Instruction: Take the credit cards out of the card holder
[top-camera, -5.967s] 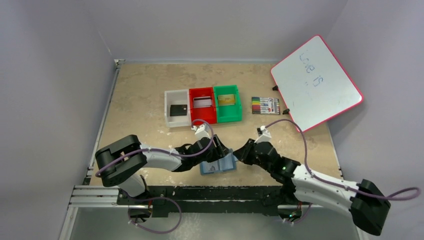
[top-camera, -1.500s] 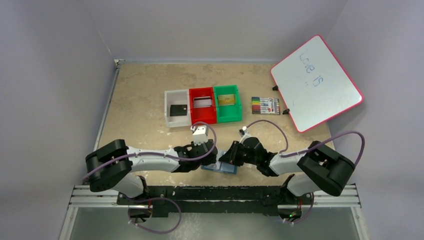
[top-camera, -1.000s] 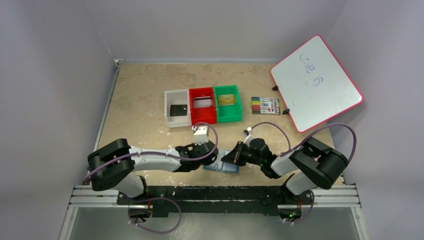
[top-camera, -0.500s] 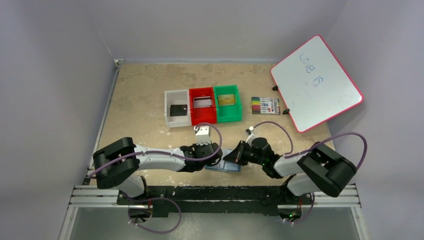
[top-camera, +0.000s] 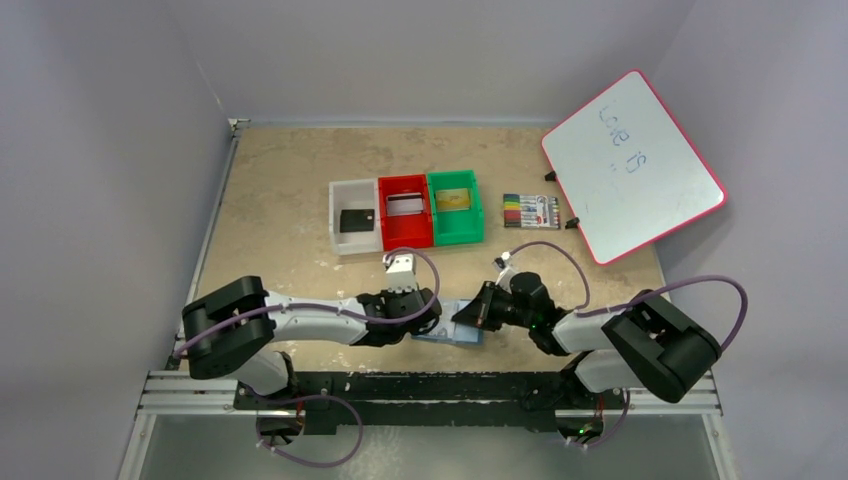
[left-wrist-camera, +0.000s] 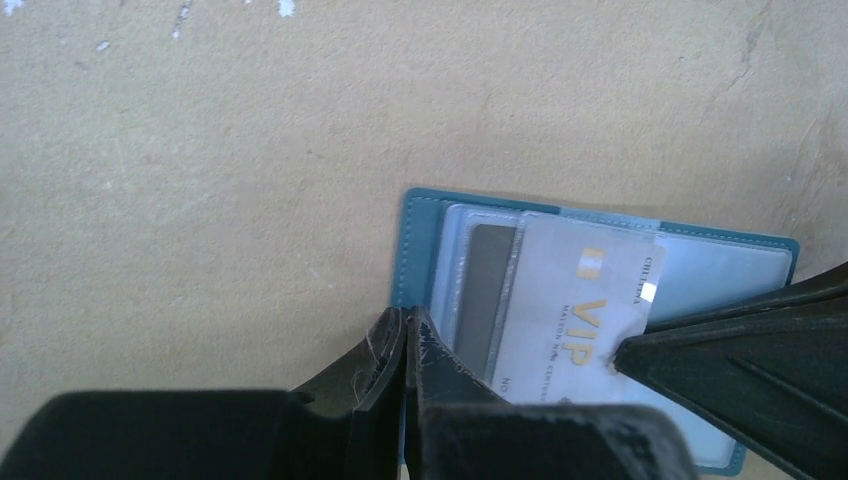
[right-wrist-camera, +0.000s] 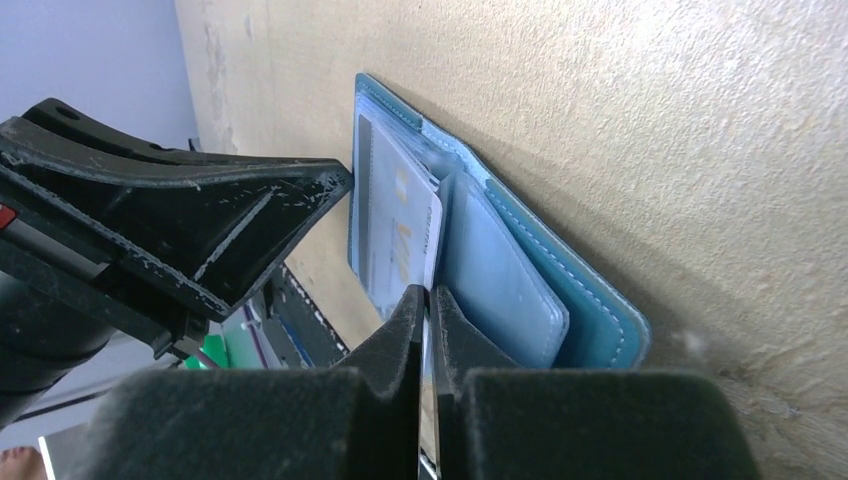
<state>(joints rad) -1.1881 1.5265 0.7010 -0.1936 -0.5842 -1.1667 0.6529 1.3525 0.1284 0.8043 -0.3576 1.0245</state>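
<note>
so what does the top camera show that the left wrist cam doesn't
Only the top view: the white bin, red bin and green bin holding a black card, grey card and gold card, the marker pack, the whiteboard. Only the left wrist view: the silver VIP card lying on the clear pockets. Both: the teal card holder open on the table, shut left gripper at one end, right gripper at the other.

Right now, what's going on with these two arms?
The left claw, shut, pins the edge of the open teal-blue folding card holder. The right claw looks shut on a silver-grey plastic VIP card, partly out of its clear pocket. A black card, a silver one and a gold one already lie in the plastic bins.
</note>
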